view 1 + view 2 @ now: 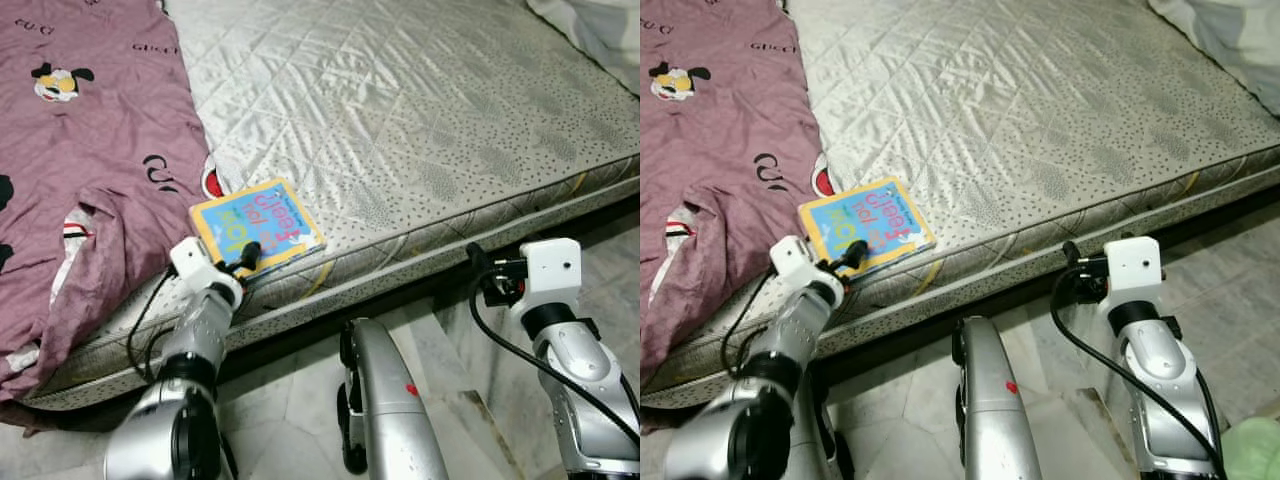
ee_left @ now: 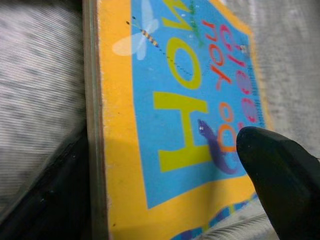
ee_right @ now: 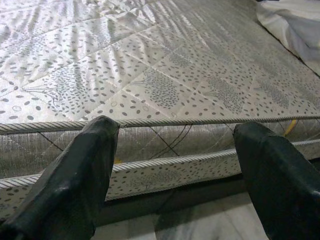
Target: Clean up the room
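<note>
A children's board book (image 1: 258, 228) with a yellow border and blue cover lies flat on the bare quilted mattress (image 1: 420, 120), close to its near edge and just beside the hem of a purple printed sheet (image 1: 90, 150) that covers the mattress's left part and spills over the side. The left gripper (image 1: 248, 256) is at the book's near corner; in the left wrist view one black finger (image 2: 282, 175) rests over the cover's lower part, while the other shows at the lower left, beside the book's edge, but whether the pincer has closed on the book or merely brackets it cannot be told. The step in hand appears to be picking the book off the bed as part of tidying. The next move probably calls for getting one finger under the thin board at the mattress edge and pinching firmly; the soft, yielding surface may help the finger dig under, but the slick cover could slide away instead. The right gripper (image 1: 478, 262) hangs in front of the mattress's side, higher than its top, fingers (image 3: 85, 170) spread wide with nothing between them. A pale crumpled cloth (image 1: 590, 30) lies at the far right corner.
</note>
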Available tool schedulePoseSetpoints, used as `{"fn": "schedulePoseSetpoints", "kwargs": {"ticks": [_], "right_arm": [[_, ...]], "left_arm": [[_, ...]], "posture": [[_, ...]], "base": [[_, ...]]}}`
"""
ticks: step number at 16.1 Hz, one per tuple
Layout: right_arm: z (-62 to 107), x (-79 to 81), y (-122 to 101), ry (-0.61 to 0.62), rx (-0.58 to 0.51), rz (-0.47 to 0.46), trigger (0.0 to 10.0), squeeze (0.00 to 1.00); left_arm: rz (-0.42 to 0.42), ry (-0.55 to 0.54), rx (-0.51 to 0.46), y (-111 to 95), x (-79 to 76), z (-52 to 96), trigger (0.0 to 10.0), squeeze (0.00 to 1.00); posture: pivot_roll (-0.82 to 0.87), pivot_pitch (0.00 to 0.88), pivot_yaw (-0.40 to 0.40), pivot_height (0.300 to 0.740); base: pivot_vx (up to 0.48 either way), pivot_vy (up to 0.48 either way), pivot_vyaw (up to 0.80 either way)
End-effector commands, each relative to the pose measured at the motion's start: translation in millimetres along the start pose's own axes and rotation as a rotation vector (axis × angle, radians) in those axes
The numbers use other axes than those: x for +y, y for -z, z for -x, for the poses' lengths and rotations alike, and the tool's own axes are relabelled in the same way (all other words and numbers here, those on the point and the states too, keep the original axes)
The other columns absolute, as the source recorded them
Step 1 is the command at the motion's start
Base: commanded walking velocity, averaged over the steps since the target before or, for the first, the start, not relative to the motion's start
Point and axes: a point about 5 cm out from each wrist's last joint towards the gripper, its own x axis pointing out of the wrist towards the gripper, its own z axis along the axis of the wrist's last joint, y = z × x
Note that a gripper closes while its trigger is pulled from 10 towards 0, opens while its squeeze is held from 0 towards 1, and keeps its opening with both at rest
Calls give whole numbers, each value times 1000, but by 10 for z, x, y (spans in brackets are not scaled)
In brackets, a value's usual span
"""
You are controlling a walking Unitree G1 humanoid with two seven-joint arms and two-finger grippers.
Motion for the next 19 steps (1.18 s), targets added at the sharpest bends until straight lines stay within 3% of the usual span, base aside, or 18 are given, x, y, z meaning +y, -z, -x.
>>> {"fn": "schedulePoseSetpoints", "kwargs": {"ticks": [1,2,3,5,8,16,19], "right_arm": [[28,-69,-52,27,-9,26,10000,0],[30,-76,-53,28,-9,28,10000,0],[35,-91,-50,30,-7,31,10000,0],[13,-131,-64,32,-11,46,10000,0],[-93,-109,-124,22,-35,50,10000,0],[-239,-94,-210,11,-75,67,10000,0],[-232,14,-185,-43,-83,20,10000,0]], "left_arm": [[39,66,42,112,-60,-9,6745,0],[41,77,43,113,-68,-11,6745,0],[71,86,42,114,-69,-12,0,0],[163,111,36,124,-69,-12,0,0],[217,144,20,118,-148,-41,0,0],[242,163,-8,32,-213,-84,0,0],[250,177,-17,-7,-245,-99,0,0]], "posture": [[-296,196,-57,533],[-296,196,-57,533],[-301,191,-61,533],[-301,171,-67,533],[-292,145,-74,533],[-288,101,-65,533],[-286,95,-55,533]], "base": [[0,0,0],[0,0,0],[0,0,0],[0,0,0],[0,0,0],[0,0,0],[0,0,0]]}}
